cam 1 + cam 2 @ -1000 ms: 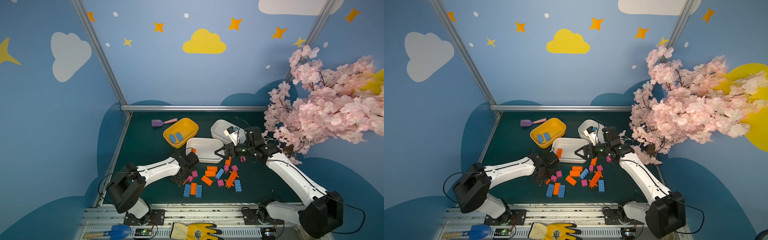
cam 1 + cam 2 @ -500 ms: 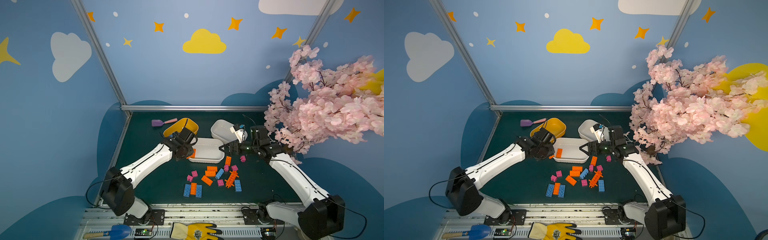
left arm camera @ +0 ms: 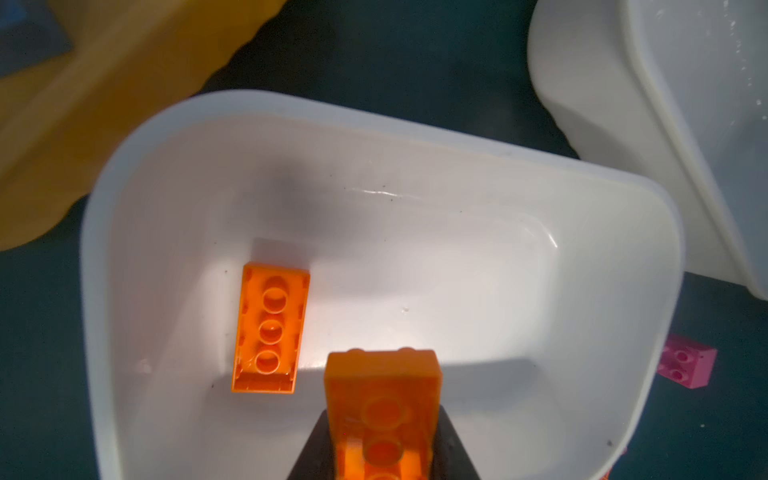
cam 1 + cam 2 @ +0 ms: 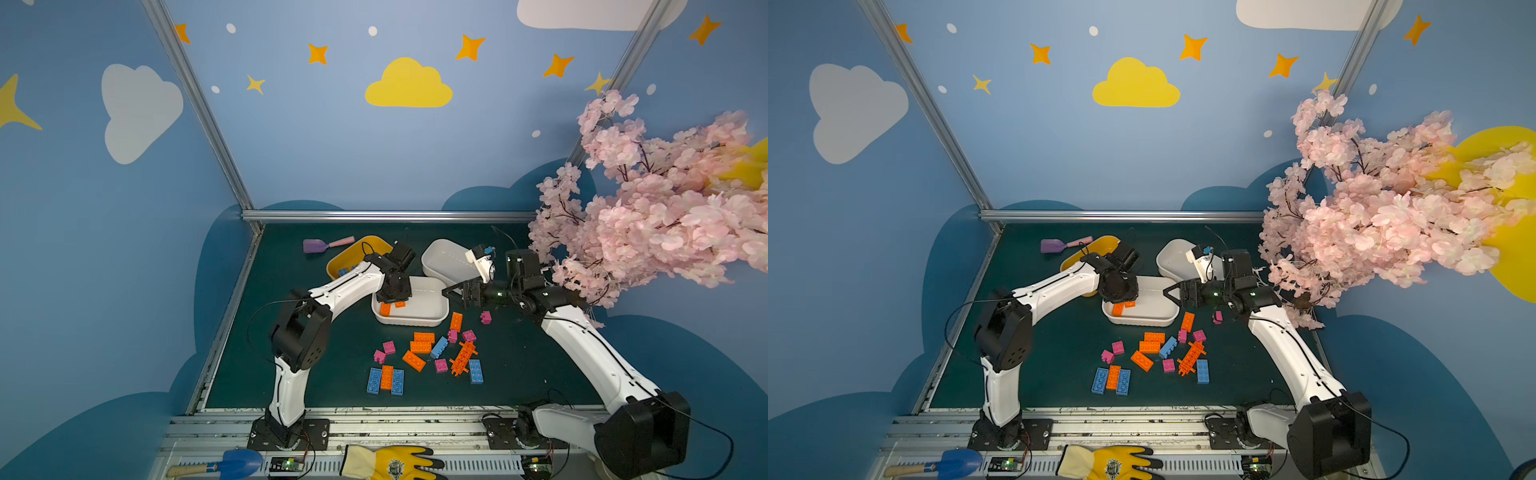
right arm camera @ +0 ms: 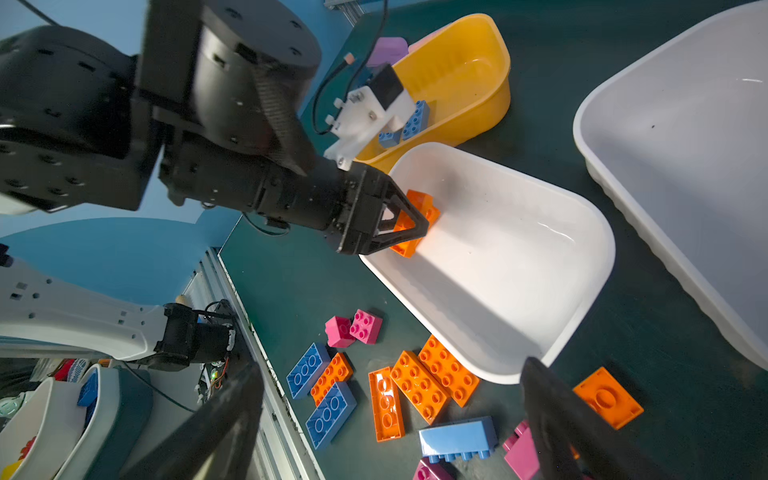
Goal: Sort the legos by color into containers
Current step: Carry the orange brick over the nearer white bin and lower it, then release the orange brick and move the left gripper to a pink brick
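Jaws of the left hand (image 4: pixel 395 295) are pinched tight on an orange rectangular studded plastic brick (image 3: pixel 382 399), held over the near white rounded plastic tub (image 3: pixel 415 137). A second orange brick (image 3: pixel 270 328) lies underside up in that tub. The right hand (image 4: pixel 454 293) hangs just beside the tub, spread wide and holding nothing. On the dark green worktop (image 4: pixel 332 365) lie orange, blue and pink bricks (image 4: pixel 422 347). Other blue bricks (image 5: pixel 409 122) sit in the yellow plastic tub (image 5: pixel 469 83).
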{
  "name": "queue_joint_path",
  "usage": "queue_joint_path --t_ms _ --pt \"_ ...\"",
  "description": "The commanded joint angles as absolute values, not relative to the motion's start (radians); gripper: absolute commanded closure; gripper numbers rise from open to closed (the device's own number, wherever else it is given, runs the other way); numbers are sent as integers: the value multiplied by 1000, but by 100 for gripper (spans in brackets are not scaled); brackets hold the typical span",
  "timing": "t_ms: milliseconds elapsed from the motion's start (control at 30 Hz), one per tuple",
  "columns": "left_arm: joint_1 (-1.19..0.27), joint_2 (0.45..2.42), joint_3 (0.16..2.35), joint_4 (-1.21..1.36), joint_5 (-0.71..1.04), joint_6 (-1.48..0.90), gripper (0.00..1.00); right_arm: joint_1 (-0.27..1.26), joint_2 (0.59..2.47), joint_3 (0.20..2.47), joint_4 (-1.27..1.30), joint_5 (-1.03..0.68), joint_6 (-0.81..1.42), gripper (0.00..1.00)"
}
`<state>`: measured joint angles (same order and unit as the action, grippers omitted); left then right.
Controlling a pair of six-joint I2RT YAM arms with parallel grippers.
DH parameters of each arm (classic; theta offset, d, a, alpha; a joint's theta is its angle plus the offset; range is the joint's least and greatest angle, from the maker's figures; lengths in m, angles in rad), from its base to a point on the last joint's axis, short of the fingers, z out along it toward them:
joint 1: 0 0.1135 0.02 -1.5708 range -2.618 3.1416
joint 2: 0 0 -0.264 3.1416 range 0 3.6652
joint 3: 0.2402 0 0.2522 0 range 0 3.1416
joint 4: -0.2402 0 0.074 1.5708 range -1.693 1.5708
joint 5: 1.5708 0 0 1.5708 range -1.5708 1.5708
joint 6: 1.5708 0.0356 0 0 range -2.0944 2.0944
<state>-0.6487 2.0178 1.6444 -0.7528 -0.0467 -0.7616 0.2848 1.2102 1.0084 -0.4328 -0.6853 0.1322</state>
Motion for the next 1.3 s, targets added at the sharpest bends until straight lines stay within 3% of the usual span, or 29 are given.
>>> queue_joint_path --t_ms 0,167,300,700,1100,1267 --pt "-646 2081 1702 -765 -70 -743 78 273 1215 1052 -458 -694 109 5" --pt "-646 2182 1792 -802 -99 -689 73 262 1215 1056 -474 -698 94 5" --pt "-644 2214 1836 -867 -158 -661 61 256 1203 1048 -478 -701 95 5" --pt "-693 1956 1724 -928 -158 -560 20 253 1170 1014 -475 -735 102 5" --pt "-759 1541 1221 -914 -47 -450 14 260 1164 1006 -487 -773 88 5" --pt "-765 1487 1097 -876 -5 -520 14 269 1170 1003 -492 -780 88 6"
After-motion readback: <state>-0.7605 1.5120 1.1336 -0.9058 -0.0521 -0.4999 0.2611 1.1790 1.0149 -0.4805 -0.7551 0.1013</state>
